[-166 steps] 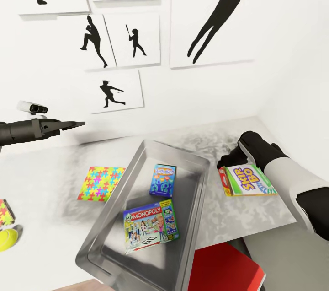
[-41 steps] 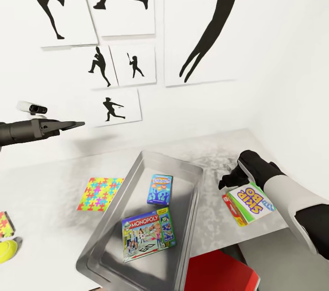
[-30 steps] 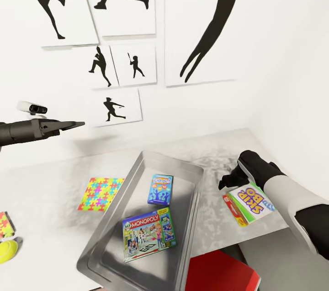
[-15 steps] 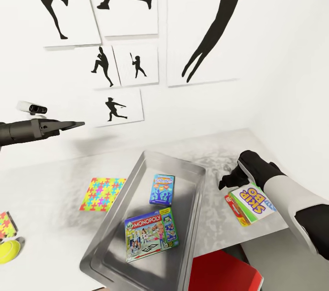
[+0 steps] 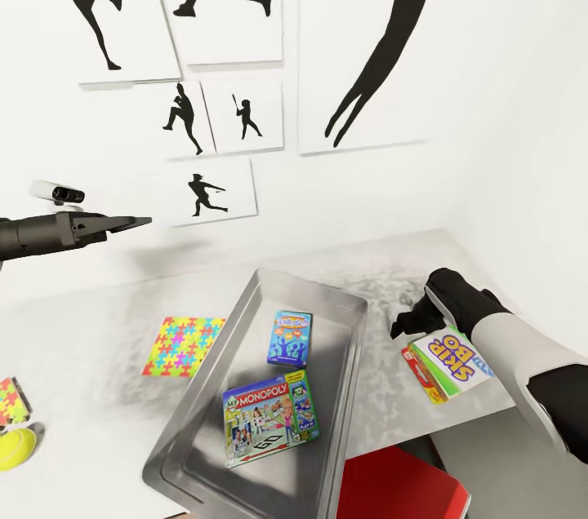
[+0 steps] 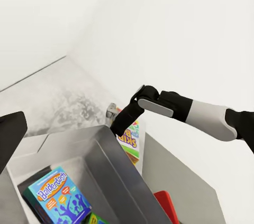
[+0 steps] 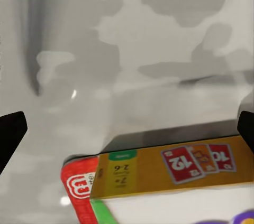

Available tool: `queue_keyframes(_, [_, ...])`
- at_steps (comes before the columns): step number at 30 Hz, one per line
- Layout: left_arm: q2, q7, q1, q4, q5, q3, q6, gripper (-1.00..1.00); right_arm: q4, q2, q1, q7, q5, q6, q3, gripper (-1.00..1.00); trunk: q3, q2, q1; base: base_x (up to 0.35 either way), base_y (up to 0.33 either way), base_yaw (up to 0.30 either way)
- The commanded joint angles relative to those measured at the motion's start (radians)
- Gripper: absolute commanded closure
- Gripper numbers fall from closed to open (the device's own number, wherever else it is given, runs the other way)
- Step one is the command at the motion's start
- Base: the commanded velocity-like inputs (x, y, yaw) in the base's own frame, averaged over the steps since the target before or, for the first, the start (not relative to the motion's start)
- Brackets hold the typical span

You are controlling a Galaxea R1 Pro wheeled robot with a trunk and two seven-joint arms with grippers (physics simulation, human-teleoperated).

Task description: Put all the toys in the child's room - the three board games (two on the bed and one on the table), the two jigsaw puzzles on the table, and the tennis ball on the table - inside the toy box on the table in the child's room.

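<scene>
right gripper [image 5: 406,321] half hides skip-bo box [image 5: 454,361] — grasp unclear.

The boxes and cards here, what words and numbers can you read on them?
"MONOPOLY" on the big board game in the metal toy box.
"Balderdash" on the blue box in that toy box.
"SKIP BO" on the yellow game under the right gripper.
"12", "10" and "2-6" on that game's side in the right wrist view.
The small print on the Monopoly box is too small to read.
</scene>
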Motion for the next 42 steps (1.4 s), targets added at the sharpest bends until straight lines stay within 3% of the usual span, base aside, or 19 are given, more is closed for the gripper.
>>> queue_keyframes(1, [0.000,-0.004,-0.001,0.000,-0.001,0.000,0.011,-1.00,-0.001,-0.002,-0.001,0.000,-0.007,0.004,0.008,-1.00,-0.002,-0.002,0.001,0.000,0.000,0.000])
queue_keyframes(15, [0.000,-0.004,-0.001,0.001,-0.001,0.000,0.011,-1.00,-0.003,-0.007,-0.001,0.002,-0.013,0.004,0.000,-1.00,-0.002,-0.002,0.001,0.000,0.000,0.000])
queue_keyframes(26, [0.001,-0.004,-0.001,0.001,-0.001,0.000,0.011,-1.00,-0.016,-0.072,-0.001,0.047,-0.018,0.004,-0.004,-1.00,-0.002,-0.002,0.001,0.000,0.000,0.000])
queue_keyframes(42, [0.000,-0.004,-0.001,0.001,-0.001,0.000,0.011,-1.00,-0.005,-0.080,-0.001,0.052,-0.010,0.004,-0.002,-1.00,0.013,-0.002,0.001,0.000,0.000,0.000])
